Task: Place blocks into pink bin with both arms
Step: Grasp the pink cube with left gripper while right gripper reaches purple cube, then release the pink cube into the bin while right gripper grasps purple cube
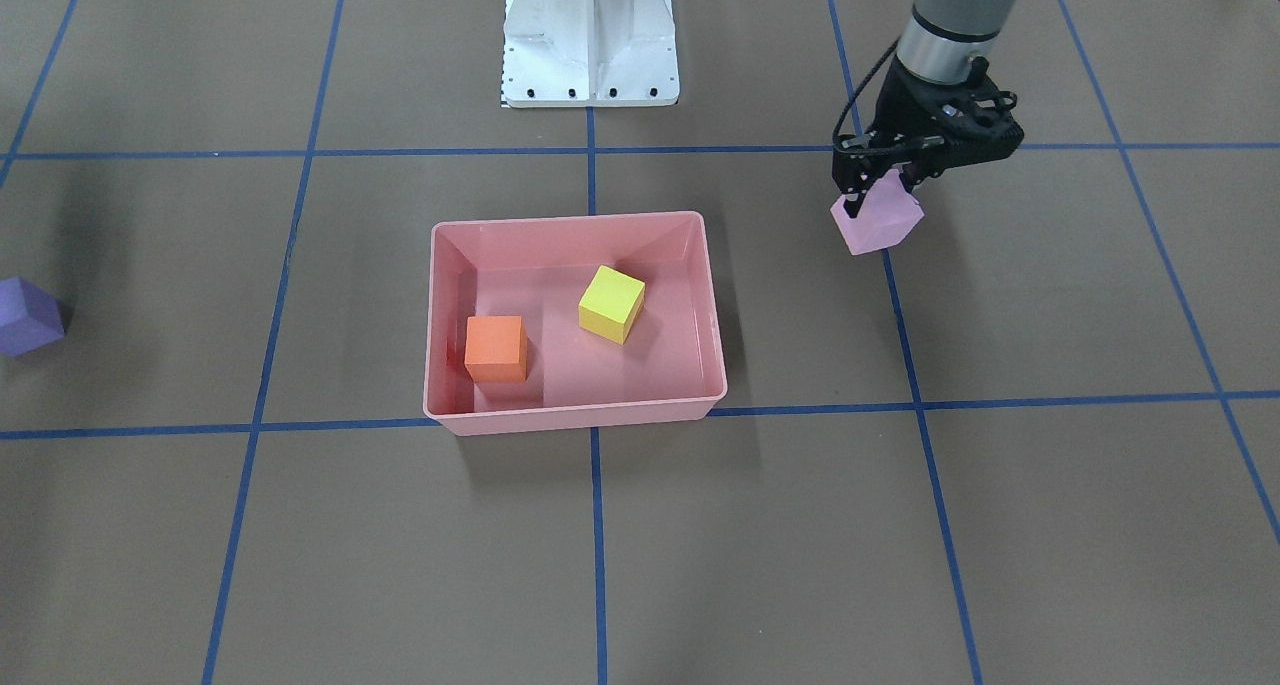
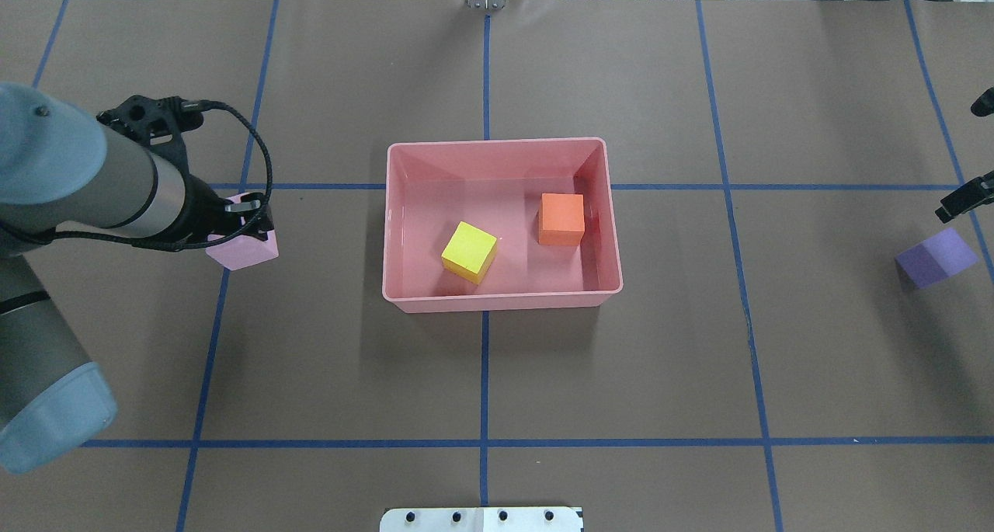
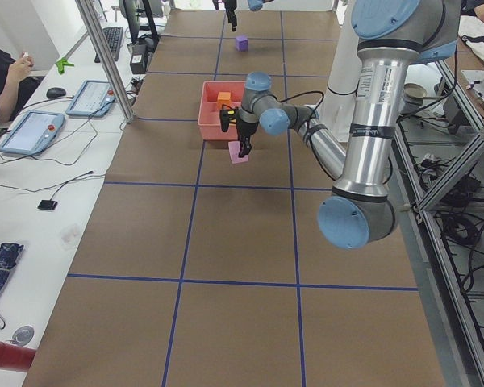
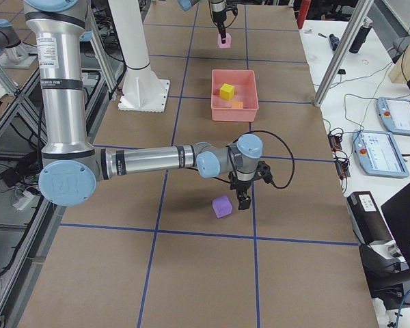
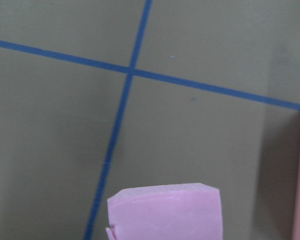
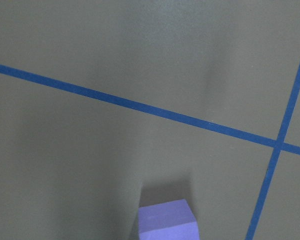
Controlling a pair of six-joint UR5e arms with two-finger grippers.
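Note:
The pink bin (image 1: 575, 417) sits mid-table and holds the orange block (image 1: 496, 348) and the yellow block (image 1: 611, 303). My left gripper (image 1: 880, 193) is shut on the light pink block (image 1: 880, 225), tilted well above the table, on the robot's left of the bin; it also shows in the overhead view (image 2: 245, 248) and the left wrist view (image 5: 165, 212). The purple block (image 2: 936, 258) lies on the table far to the bin's other side. My right gripper (image 4: 244, 199) hovers beside it without holding it; it is open.
The white pedestal base (image 1: 590, 35) stands behind the bin. Blue tape lines (image 1: 595, 525) grid the brown table. A metal post (image 4: 338, 61) and tablets (image 4: 400, 116) stand along the operators' side.

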